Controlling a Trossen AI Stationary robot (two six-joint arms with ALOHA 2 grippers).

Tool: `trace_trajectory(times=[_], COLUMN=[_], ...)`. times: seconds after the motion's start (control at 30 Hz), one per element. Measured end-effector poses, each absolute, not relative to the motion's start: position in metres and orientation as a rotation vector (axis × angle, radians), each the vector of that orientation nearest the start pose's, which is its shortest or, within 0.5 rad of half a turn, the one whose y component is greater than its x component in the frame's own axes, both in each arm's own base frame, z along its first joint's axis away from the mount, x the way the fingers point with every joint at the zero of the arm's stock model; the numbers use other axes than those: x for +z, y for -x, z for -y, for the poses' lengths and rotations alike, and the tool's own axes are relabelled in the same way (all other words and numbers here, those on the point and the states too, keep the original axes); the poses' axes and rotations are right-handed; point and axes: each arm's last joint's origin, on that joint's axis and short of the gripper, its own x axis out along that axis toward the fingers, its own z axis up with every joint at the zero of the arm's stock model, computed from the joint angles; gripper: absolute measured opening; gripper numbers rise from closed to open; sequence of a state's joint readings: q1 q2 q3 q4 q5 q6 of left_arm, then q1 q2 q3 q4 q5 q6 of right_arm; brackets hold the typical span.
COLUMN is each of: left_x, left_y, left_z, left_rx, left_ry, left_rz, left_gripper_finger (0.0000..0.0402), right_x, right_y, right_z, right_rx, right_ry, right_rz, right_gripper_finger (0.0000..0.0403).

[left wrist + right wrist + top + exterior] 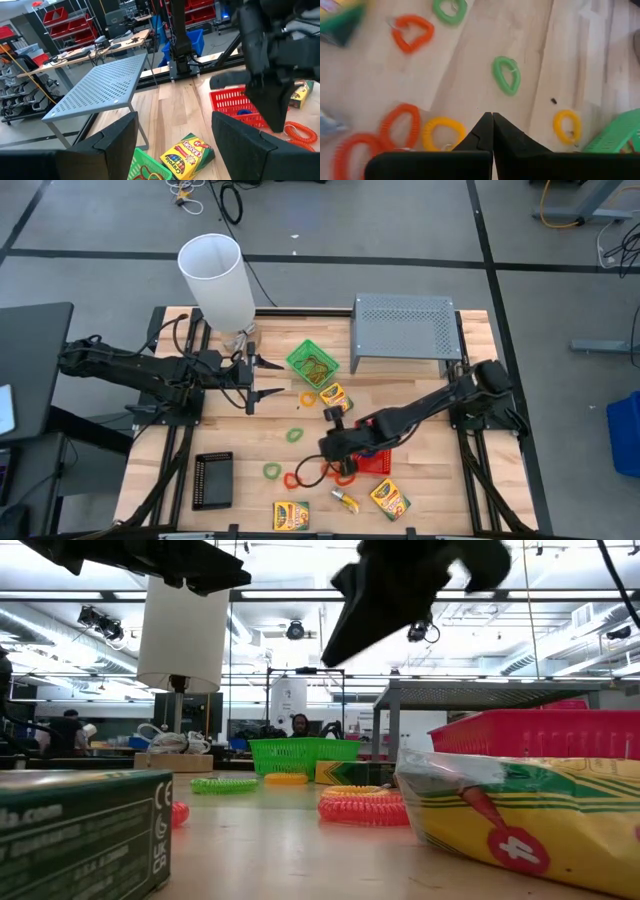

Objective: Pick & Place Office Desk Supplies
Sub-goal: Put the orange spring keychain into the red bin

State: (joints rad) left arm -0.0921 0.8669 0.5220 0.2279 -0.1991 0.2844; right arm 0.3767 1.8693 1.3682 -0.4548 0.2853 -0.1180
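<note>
1. The right claw [492,120] is hanging pinched fully together, gripping nothing visible, well above the table [250,442] beside the red tray [378,463].
2. A yellow loop band [443,134] is lying on the table just beside the claw's tips, with orange loop bands [399,125] next to it.
3. The right arm is sitting nearer these bands; the left claw [250,380] is waiting spread wide and empty, well apart, near the green tray [312,363].
4. The band is looking like a small, springy coiled ring, lying flat.
</note>
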Motion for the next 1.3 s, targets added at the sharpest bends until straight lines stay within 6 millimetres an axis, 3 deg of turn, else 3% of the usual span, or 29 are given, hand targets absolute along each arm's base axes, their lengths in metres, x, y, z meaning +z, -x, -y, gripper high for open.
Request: trace_trajectory(times=[0.2,0.43,0.63,0.8,0.93,1.07,1.3], left_x=[0.267,0.266,0.262,0.258,0.258,0.258,0.258], left_y=[-0.195,-0.196,-0.200,-0.203,-0.203,-0.203,-0.203], left_z=[0.012,0.012,0.013,0.013,0.013,0.013,0.013], left_rx=[0.088,0.087,0.083,0.081,0.081,0.081,0.082], left_ry=[-0.301,-0.305,-0.309,-0.310,-0.301,-0.301,-0.301], left_rz=[-0.130,-0.136,-0.161,-0.179,-0.180,-0.180,-0.180], left_gripper_finger=[0.0256,0.0256,0.0256,0.0256,0.0256,0.0256,0.0256], right_x=[0.216,0.183,0.164,0.162,0.161,0.160,0.159], right_y=[-0.369,-0.371,-0.369,-0.367,-0.364,-0.363,-0.362], right_z=[-0.140,-0.161,-0.175,-0.172,-0.169,-0.166,-0.166], right_rx=[0.190,0.382,0.414,0.380,0.368,0.367,0.395], right_ry=[0.328,0.332,0.373,0.396,0.420,0.435,0.492], right_rz=[-0.913,-0.995,-1.025,-1.060,-1.100,-1.124,-1.126], right_gripper_finger=[0.0001,0.0014,0.0076,0.0151,0.0189,0.0194,0.0170])
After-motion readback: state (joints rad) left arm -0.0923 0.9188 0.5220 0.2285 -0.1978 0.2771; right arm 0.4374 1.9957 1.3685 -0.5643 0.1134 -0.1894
